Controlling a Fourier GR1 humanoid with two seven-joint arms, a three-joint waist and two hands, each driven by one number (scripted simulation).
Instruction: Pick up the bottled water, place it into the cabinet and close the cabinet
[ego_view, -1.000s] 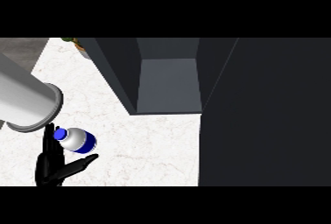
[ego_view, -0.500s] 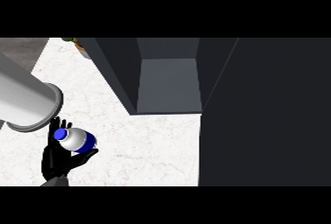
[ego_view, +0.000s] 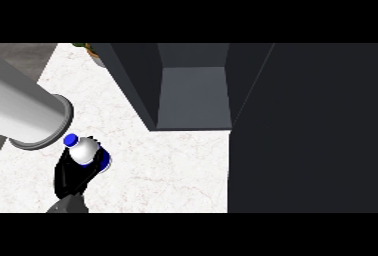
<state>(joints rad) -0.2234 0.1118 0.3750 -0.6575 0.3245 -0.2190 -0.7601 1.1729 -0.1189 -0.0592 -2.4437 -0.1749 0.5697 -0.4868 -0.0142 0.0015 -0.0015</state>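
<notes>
The bottled water is white with a blue cap and a blue band. It shows at the lower left of the head view, over the white marble counter. My left hand is black and curls round the bottle's lower part, hiding some of it. A thick grey cylindrical object comes in from the left edge and ends just above the bottle. The dark grey cabinet stands open at the top centre, to the right of and beyond the bottle, and nothing shows inside it. My right hand does not show.
A large dark panel fills the right side of the view beside the cabinet's opening. A small plant-like object peeks out at the top left behind the cabinet's wall. Bare marble lies between the bottle and the dark panel.
The bottle and the hand have shifted slightly upward in the view, toward the grey cylindrical object's end. The fingers, spread a second ago, have drawn in round the bottle.
</notes>
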